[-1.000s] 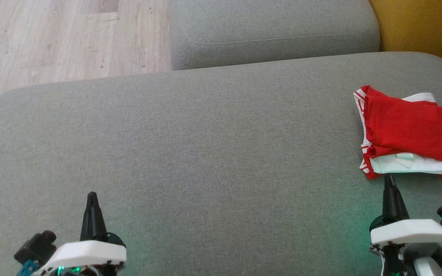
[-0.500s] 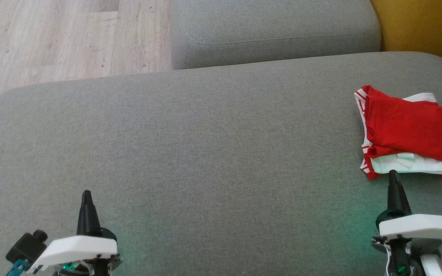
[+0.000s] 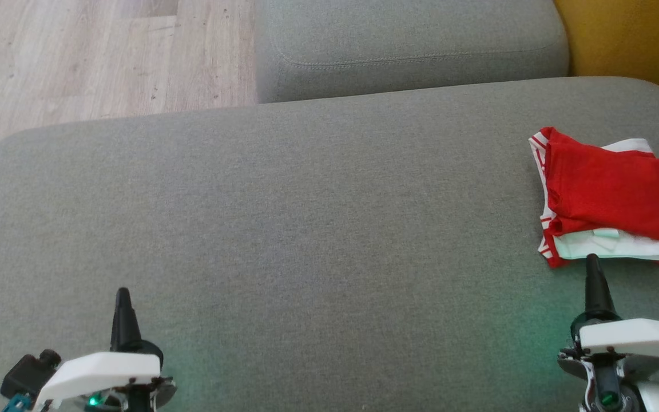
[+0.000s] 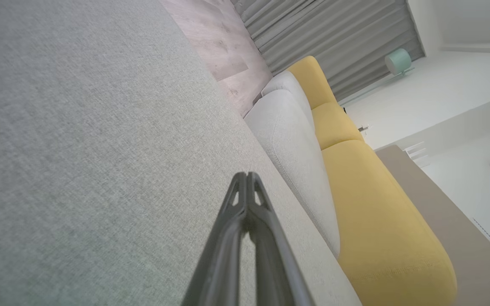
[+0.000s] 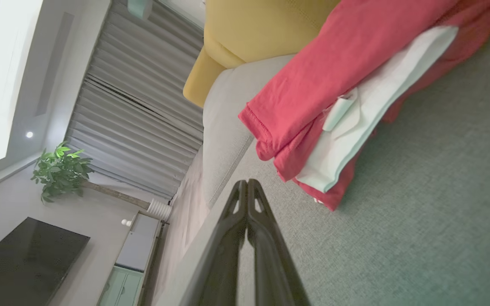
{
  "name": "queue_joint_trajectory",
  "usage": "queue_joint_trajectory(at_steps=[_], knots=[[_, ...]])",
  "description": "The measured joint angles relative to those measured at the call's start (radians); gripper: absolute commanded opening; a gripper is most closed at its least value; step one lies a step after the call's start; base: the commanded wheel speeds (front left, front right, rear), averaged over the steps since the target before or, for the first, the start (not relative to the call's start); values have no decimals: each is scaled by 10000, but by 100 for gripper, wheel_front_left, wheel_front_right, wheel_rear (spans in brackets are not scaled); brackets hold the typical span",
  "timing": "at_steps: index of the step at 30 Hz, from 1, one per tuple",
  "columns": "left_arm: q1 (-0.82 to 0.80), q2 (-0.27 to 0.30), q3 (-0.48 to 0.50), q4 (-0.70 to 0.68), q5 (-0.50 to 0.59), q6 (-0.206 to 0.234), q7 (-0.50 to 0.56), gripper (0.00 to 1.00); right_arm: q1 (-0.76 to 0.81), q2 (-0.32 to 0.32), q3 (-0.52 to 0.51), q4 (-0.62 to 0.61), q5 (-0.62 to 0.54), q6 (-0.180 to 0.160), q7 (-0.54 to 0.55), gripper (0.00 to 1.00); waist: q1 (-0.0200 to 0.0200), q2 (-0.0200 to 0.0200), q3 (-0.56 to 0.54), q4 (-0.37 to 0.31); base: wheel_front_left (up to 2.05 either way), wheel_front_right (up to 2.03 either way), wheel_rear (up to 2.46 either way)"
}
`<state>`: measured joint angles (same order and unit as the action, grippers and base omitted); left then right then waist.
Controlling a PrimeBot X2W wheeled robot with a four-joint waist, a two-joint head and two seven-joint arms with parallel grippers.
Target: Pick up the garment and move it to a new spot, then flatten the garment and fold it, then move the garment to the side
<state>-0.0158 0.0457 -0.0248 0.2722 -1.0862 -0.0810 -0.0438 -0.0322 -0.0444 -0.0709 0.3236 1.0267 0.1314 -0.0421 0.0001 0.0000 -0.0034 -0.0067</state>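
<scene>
1. As the red garment point(image 3: 615, 194) lies folded on the far right part of the grey cushion point(image 3: 306, 229), the last step, setting it aside, seems nearly finished.
2. The right gripper point(image 3: 592, 262) has its two fingers pressed together and carries nothing. Its tip stands just beside the near hem, where the white lining point(image 3: 621, 247) shows.
3. The left gripper point(image 3: 123, 293) is closed too and empty, well apart from the garment, over bare cushion.
4. To finish well, the right arm should draw away straight and a little upward, so that the tip does not catch the hem and open the fold.
5. If the fold needs correction, the fingers must first part before they take the cloth.
</scene>
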Motion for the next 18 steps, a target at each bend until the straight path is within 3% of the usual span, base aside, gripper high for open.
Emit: queue_joint_trajectory(at_steps=[18], knots=[[-195, -4, 341, 2, -1772, -161, 527, 0, -48, 0, -224, -115, 1969, 0, 523, 0, 0, 0, 23, 24, 0, 0, 0]])
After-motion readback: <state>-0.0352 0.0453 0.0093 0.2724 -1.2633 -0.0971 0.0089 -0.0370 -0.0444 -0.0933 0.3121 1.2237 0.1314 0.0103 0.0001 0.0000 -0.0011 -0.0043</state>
